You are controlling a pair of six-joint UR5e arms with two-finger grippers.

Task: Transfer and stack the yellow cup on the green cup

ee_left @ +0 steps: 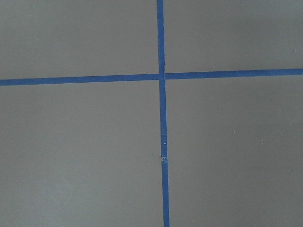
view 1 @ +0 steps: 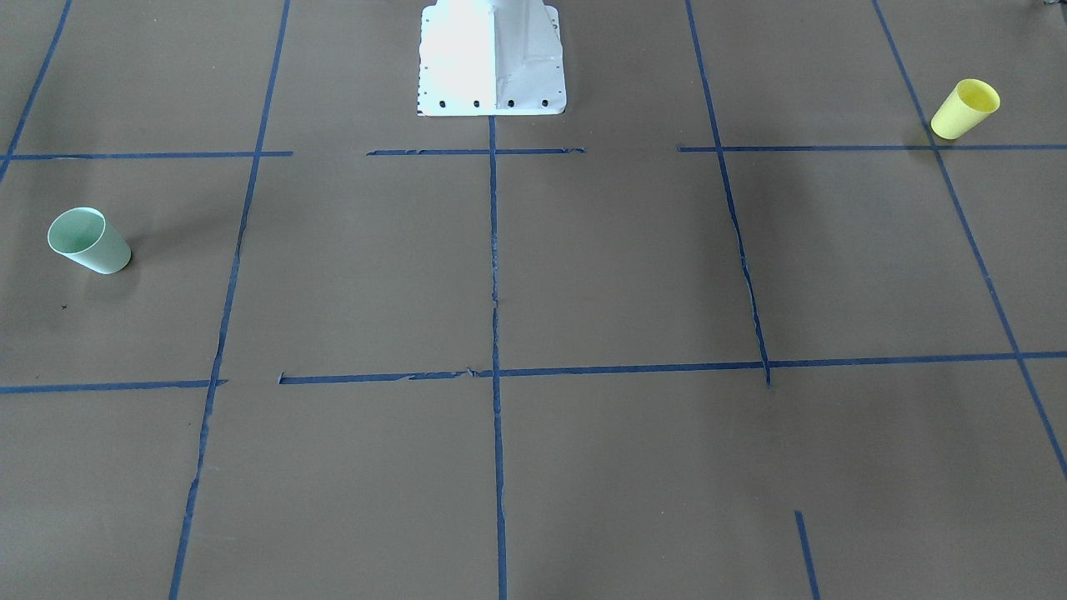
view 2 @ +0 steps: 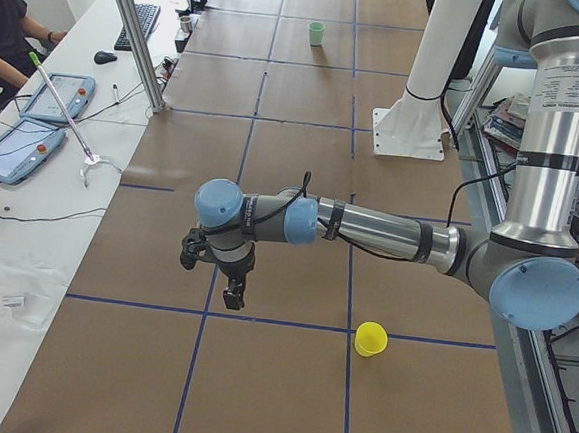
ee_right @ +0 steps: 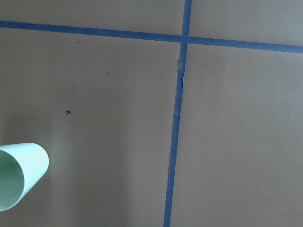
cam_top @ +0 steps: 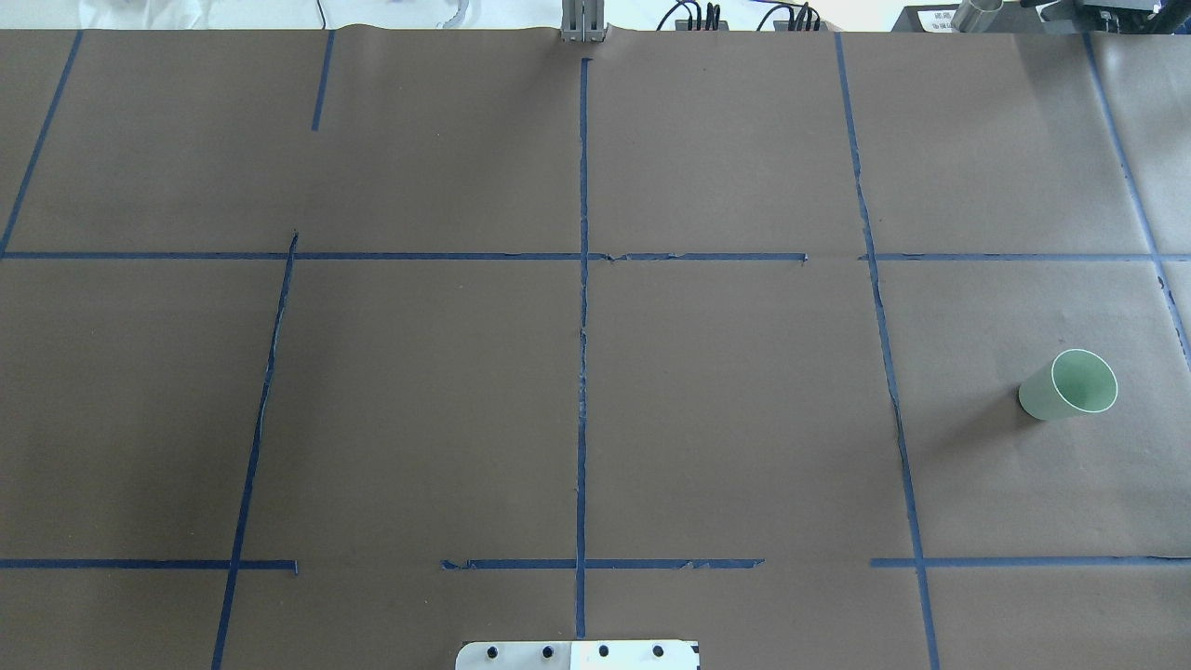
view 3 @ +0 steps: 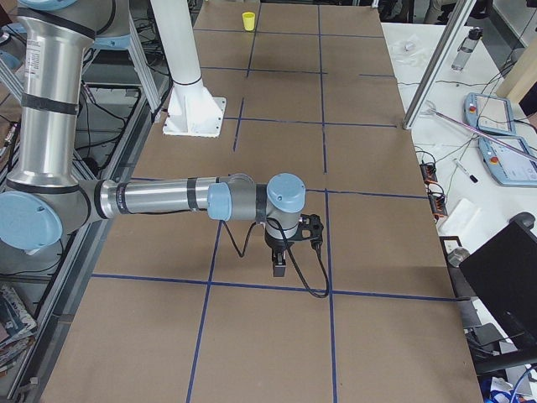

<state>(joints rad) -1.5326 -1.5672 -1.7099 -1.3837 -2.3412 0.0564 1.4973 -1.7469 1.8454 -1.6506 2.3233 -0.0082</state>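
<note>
A: Left side first. Where is the yellow cup (view 2: 370, 338)?
B: At the robot's left end of the tabletop (view 1: 625, 267), close to the robot's edge and outside the overhead view. It's upright, rim up, long axis vertical. Bright yellow, plain, tapered, looks empty.
A: And the left pincer (view 2: 233, 294)?
B: It hangs pointing down above the tabletop, apart from the cup. Only the left side view shows it, so I cannot tell how far open it is. Neither cup is in it. Its wrist view shows only blue tape lines (ee_left: 162, 142) crossing, no cup.
A: Which way does the cup lie from it?
B: Toward the robot's side of the pincer and a bit further out to the robot's left. Near, not touching. The left pincer is clearly the nearer one.
A: Next move?
B: My guess is it pulls back toward the robot and comes down at the rim or wall. With the axis vertical, a top-down grip on the wall looks workable. No grasp yet.
A: Right side?
B: The right pincer (view 3: 279, 267) also points down over the tabletop and shows only in the right side view. I cannot tell how far open it is, and no cup is in it. The green cup (view 1: 89, 241) stands at the robot's right end, upright, rim up, pale mint, empty. It clips the lower-left corner of the right wrist view, so it's near that pincer but off to one side.
A: How far apart are the cups?
B: Well apart, at opposite ends. It probably needs a pass between the arms.
</note>
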